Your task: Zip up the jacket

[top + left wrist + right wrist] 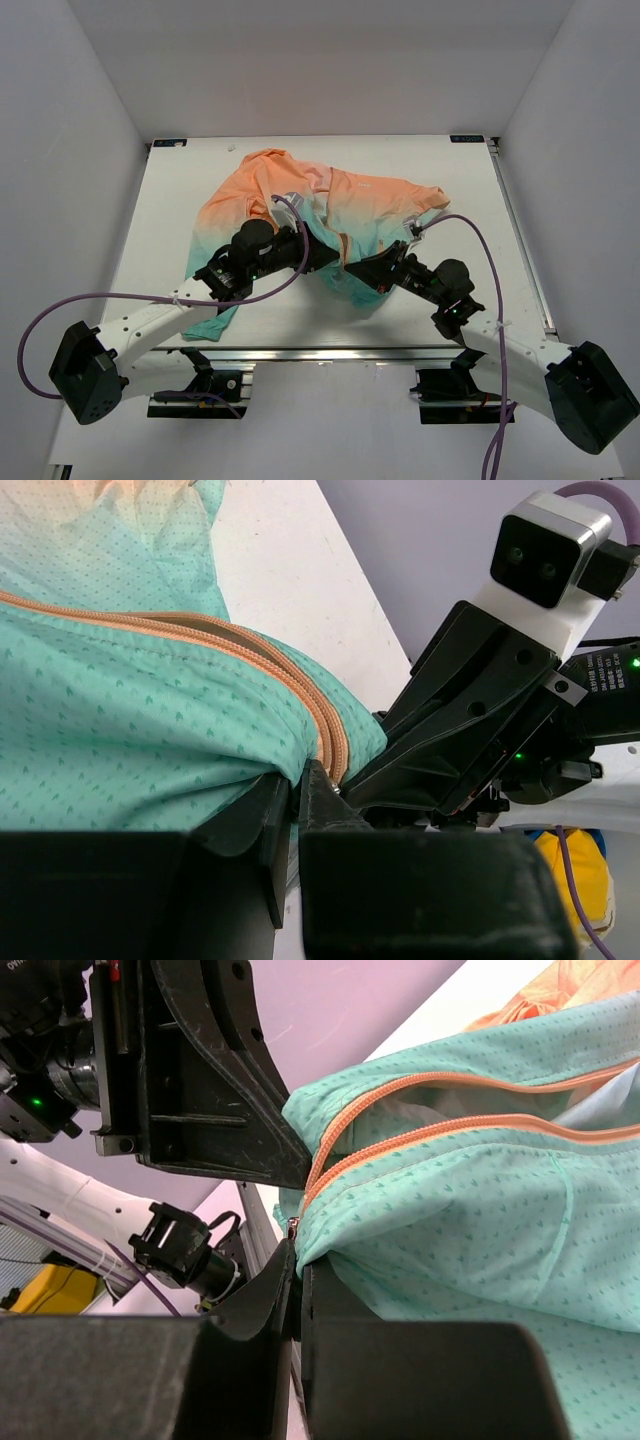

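Where the jacket [330,215] lies crumpled on the white table [470,180] — orange at the far side, teal toward the arms — both grippers meet at its teal hem. The left gripper [298,790] is pinched closed on the fabric just beside the orange zipper [290,670]. The right gripper [298,1275] is clamped on the hem at the zipper's lower end, where the two rows of teeth part.
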`<state>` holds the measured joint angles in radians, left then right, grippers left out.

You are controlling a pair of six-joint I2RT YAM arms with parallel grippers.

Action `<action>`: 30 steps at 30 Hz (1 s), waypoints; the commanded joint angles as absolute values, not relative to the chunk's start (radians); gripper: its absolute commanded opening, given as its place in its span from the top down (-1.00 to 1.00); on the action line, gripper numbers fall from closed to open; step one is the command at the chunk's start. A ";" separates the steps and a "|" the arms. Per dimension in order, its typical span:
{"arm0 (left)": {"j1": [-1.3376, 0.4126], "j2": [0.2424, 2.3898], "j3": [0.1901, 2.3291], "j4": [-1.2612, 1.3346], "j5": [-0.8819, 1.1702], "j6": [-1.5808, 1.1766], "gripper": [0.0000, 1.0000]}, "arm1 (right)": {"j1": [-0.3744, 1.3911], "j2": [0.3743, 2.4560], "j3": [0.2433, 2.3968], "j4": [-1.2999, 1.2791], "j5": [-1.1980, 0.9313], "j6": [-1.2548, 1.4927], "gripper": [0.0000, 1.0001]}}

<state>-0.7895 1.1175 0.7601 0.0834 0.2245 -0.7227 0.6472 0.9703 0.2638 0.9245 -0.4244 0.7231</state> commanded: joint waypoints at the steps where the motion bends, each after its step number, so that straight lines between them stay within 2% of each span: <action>1: -0.793 1.092 0.744 0.120 0.256 -0.726 1.00 | 0.640 0.982 0.290 1.034 -0.410 0.733 1.00; 30: -0.793 1.057 0.709 0.129 0.348 -0.704 1.00 | 0.614 1.005 0.311 1.092 -0.350 0.753 1.00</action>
